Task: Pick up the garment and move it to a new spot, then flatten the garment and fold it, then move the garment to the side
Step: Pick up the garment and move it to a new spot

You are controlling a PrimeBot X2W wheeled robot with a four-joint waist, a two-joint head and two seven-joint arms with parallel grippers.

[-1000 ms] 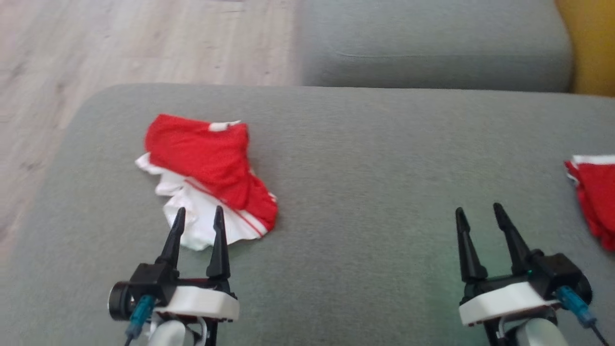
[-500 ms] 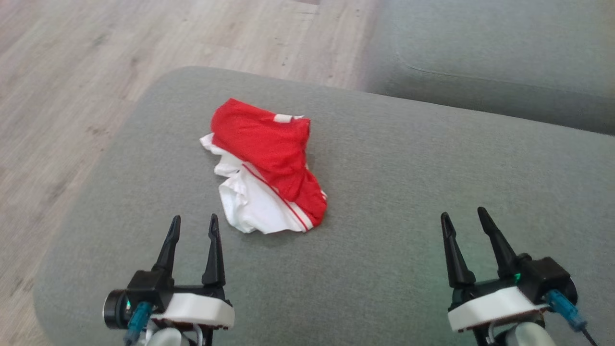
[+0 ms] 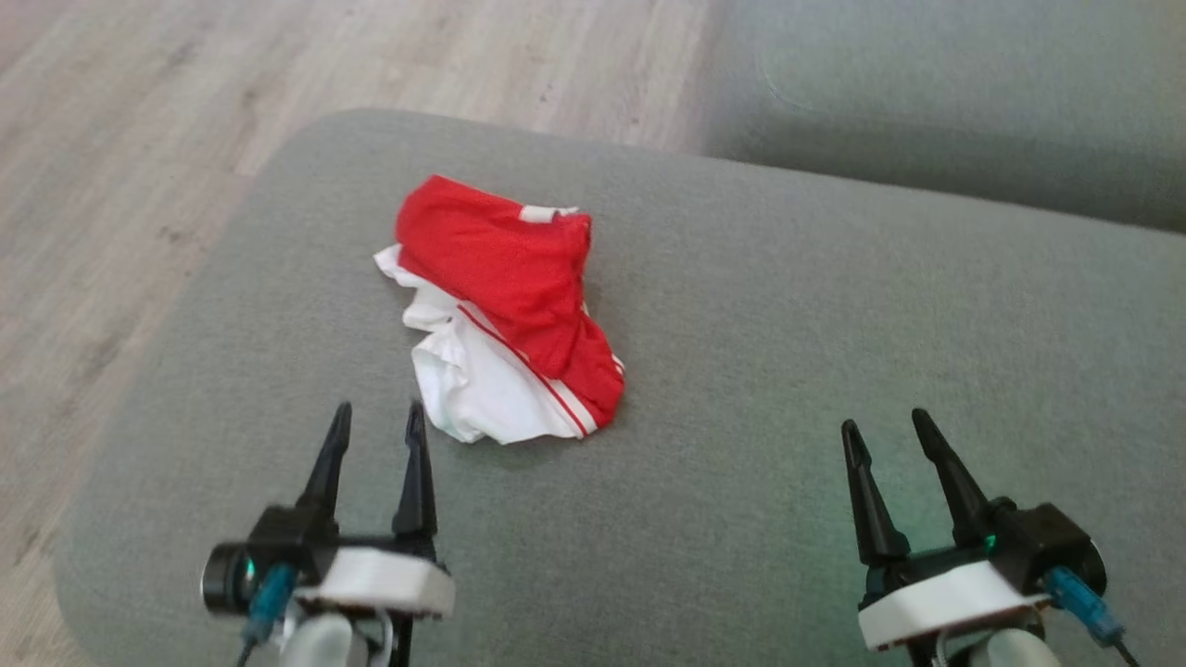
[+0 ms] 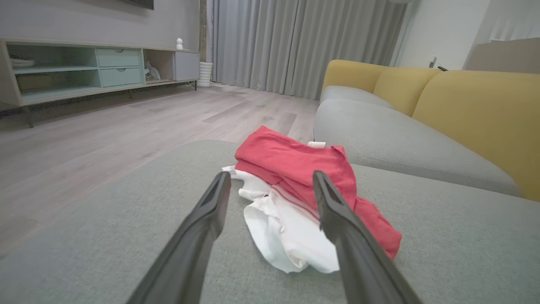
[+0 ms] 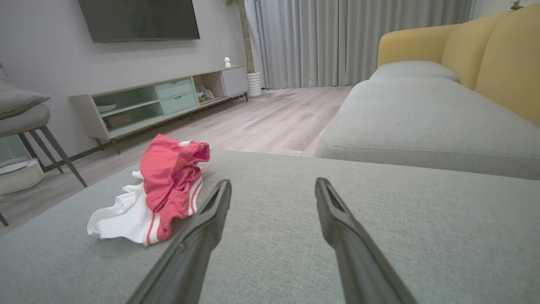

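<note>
Grey fabric seat cushion (image 3: 797, 306) is our work surface, with pale wood floor (image 3: 139, 130) beyond its left edge and far-left corner. We note the red-and-white garment (image 3: 505, 306) lying crumpled in the cushion's left half, toward the far-left corner. Its red part is on top and the white part spills toward the near edge. Left gripper (image 3: 381, 409) sits just on the near side of the white hem, fingers spread, nothing between them. Right gripper (image 3: 884, 421) is over bare cushion in the right half, well apart from the garment, likewise spread and empty. We log a yellow sofa back (image 4: 476, 114) behind a second grey seat.
</note>
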